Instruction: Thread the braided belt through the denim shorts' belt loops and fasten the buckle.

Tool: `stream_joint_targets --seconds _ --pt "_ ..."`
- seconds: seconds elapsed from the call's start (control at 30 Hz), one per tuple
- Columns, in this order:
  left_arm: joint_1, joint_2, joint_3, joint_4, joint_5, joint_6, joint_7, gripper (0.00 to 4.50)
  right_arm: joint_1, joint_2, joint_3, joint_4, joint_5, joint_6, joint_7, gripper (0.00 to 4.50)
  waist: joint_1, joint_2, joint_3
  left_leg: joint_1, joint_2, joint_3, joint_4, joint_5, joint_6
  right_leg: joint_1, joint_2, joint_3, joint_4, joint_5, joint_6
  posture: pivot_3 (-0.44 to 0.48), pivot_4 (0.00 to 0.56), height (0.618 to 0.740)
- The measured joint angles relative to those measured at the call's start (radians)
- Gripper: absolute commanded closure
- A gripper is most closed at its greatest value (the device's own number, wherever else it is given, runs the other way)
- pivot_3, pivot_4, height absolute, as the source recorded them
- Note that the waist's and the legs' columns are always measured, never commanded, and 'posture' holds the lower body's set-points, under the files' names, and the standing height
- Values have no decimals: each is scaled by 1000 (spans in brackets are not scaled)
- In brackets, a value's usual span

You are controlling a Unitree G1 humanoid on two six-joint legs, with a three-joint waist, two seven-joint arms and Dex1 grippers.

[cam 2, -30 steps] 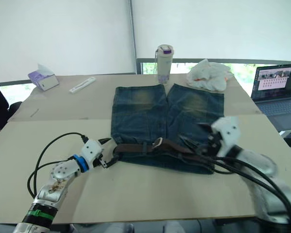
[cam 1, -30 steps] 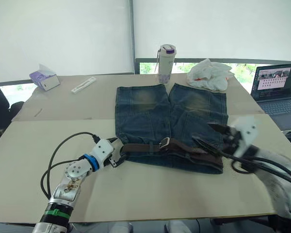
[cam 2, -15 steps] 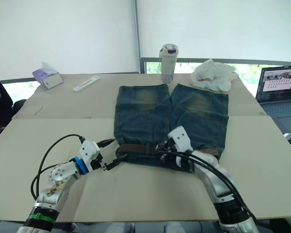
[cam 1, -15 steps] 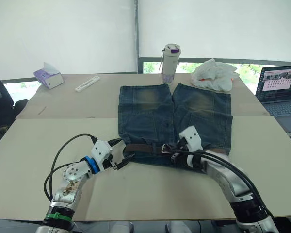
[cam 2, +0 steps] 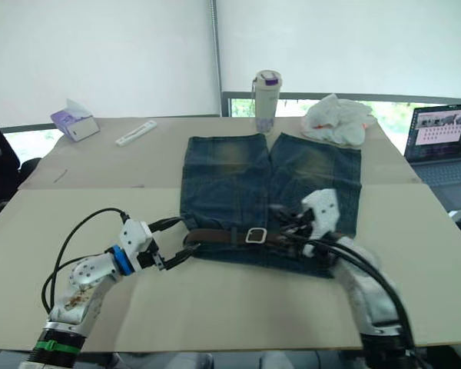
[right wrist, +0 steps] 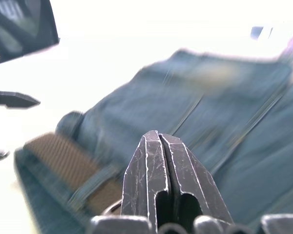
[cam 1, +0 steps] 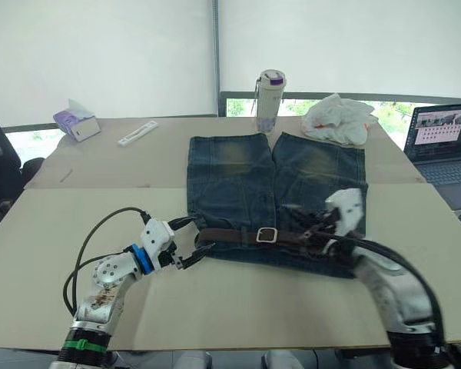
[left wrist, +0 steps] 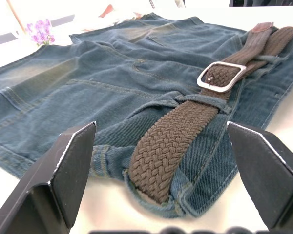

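My left gripper (left wrist: 161,195) has matt black fingers, smooth and plastic-looking, spread wide; my right gripper (right wrist: 158,146) shows scratched, dull dark fingers pressed together. Between them lies the braided belt (left wrist: 171,141), a coarse woven brown strap, rough in texture. Its buckle (left wrist: 220,76) is polished silver metal with a bright sheen. The denim shorts (left wrist: 112,83) are soft blue cotton cloth, faded in patches, with raised stitched seams. The table (cam 1: 238,300) looks pale, matt and smooth.
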Motion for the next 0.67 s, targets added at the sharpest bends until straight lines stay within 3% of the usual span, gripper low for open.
stream_joint_targets --seconds 0.1,0.33,0.47,0.67 --pt "35 45 14 -53 -40 65 -25 0 140 -102 -73 -2 19 -14 103 2583 -1 0 0 0 0 1 0 0 0 0 0 0 0 0 0 0 150 740" --pt "115 160 36 -90 -55 120 -89 0 318 -245 -235 92 28 -148 317 157 -8 1 1 1 2 3 -1 0 0 0 1 1 0 -3 3 0 150 740" --pt "165 218 36 -63 -20 113 -123 0 387 -260 -275 203 7 -238 394 33 -3 0 1 1 1 3 -1 0 0 0 -1 1 0 -3 2 0 150 740" --pt "206 226 36 -32 0 80 -155 0 424 -261 -314 376 -28 -366 438 33 0 -1 3 1 1 5 -1 0 0 0 -6 1 -1 -3 1 0 150 740"
